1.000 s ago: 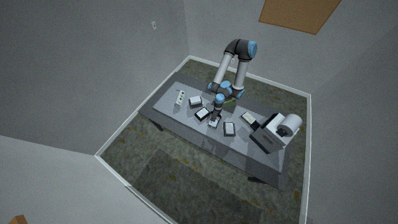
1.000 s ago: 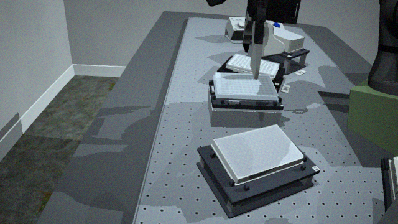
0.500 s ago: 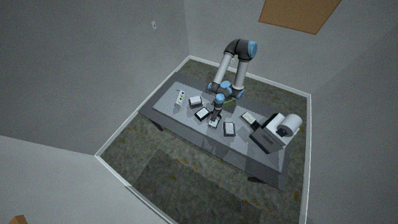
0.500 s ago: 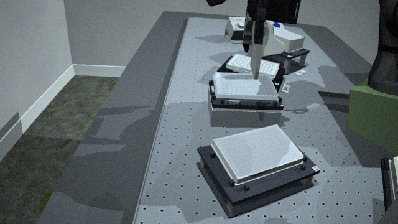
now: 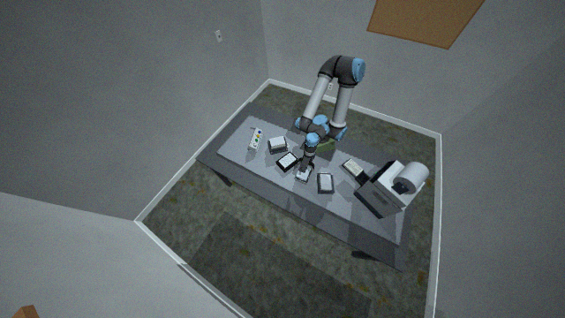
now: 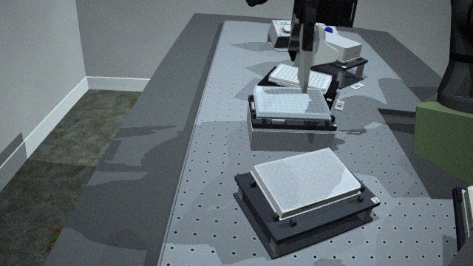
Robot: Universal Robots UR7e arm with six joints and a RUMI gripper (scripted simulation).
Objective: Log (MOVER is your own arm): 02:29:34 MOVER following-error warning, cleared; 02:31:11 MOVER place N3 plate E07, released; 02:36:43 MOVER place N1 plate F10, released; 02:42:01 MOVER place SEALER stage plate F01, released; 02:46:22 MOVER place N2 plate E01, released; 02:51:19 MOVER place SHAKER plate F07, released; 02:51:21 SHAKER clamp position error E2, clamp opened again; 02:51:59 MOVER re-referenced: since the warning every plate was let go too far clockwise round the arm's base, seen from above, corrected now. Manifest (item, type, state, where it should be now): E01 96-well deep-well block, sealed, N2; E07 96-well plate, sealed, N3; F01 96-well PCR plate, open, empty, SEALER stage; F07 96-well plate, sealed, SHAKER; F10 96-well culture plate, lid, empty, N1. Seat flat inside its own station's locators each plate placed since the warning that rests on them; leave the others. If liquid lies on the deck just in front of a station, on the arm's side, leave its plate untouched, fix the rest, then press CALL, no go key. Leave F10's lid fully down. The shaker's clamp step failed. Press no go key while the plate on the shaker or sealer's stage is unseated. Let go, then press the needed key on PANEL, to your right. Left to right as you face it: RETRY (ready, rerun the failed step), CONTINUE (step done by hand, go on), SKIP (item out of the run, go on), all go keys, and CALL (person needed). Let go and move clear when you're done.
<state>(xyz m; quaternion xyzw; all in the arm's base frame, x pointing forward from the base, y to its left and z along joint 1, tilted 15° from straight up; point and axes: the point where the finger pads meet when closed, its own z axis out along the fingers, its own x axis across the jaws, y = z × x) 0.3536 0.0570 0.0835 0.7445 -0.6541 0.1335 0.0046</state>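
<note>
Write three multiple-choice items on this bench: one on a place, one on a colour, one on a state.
1. Which plate is the gripper above?
A. the plate nearest the exterior camera
B. the middle plate on the pale-based station
C. the plate beside the sealer

2. What colour is the block under the arm's base?
A. red
B. yellow
C. green

3. How does the gripper stand?
A. open, holding nothing
B. shut on a plate
C. shut on a lid

Answers:
1 B: the gripper hangs over the middle plate, with a finger coming down at its far right corner.
2 C: the block at the right edge of the exterior view is green.
3 A: the fingers stand wide apart with nothing between them.
</note>
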